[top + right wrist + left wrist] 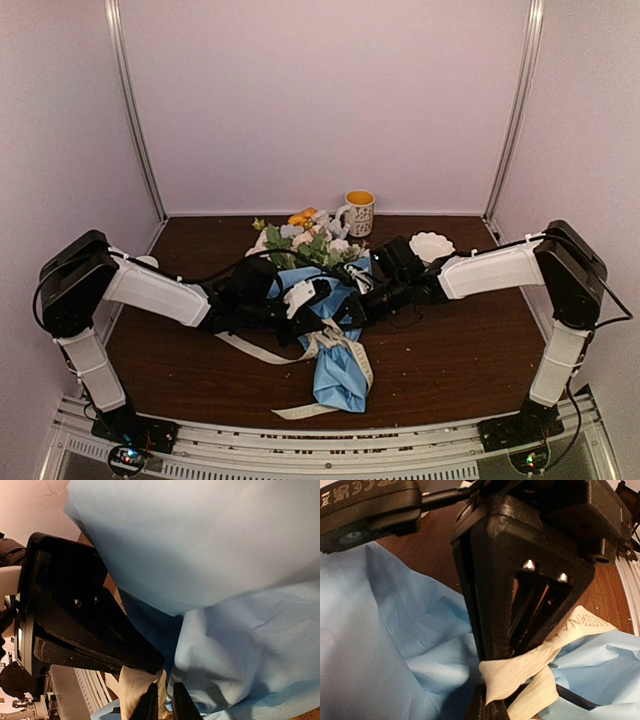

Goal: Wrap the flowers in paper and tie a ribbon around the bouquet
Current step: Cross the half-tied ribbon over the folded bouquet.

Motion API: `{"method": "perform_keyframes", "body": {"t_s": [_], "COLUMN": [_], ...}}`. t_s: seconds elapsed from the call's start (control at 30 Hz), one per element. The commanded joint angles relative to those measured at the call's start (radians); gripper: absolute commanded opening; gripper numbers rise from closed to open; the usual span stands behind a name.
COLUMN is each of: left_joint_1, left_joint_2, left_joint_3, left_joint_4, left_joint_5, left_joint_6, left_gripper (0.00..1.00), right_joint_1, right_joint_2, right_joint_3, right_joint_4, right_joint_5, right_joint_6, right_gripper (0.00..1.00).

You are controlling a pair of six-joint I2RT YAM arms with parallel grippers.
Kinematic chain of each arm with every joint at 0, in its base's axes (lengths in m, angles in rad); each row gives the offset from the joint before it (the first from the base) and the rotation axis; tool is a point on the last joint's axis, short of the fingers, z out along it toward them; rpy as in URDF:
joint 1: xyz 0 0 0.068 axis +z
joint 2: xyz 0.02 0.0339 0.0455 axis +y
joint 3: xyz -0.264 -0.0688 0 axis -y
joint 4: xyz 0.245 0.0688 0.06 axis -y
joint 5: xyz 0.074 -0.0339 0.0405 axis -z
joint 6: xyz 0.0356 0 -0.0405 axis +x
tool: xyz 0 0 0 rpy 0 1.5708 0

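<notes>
The bouquet lies mid-table, with the flowers [300, 236] at the far end and the light blue paper [340, 368] tapering toward me. The cream ribbon [256, 351] trails off to the left and to the front. Both grippers meet over the bouquet's waist. My left gripper [488, 711] is shut on a fold of the ribbon [520, 666], tip to tip with the right gripper's fingers [490, 630]. My right gripper [165, 706] has its fingers almost together, with the ribbon's [134, 689] edge in the narrow gap. The paper [235, 645] fills the background.
A patterned mug [359, 212] with an orange inside stands at the back, beside the flowers. A white scalloped dish [431, 246] sits by the right forearm. A loose ribbon end [300, 411] lies near the table's front edge, close to the metal rail [320, 440].
</notes>
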Motion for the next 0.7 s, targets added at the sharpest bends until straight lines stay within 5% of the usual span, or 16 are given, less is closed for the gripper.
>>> {"method": "perform_keyframes", "body": {"t_s": [0.0,0.4,0.67], "left_joint_1": [0.0,0.0,0.0], "left_joint_2": [-0.019,-0.015,-0.013], "left_joint_3": [0.003,0.012,0.014], "left_joint_4": [0.059,0.038,0.035], "left_joint_5": [-0.008,-0.006,-0.007], "left_joint_6": [-0.004,-0.002,-0.004], "left_gripper": [0.0,0.0,0.0], "right_joint_1": [0.001,0.009,0.021], "right_joint_2": [0.008,0.022,0.022], "right_joint_3": [-0.001,0.013,0.02], "right_joint_4": [0.033,0.032,0.033], "right_joint_5": [-0.075,-0.063,-0.039], "right_joint_6": [-0.029,-0.018,-0.012], "right_gripper": [0.13,0.28,0.25]}}
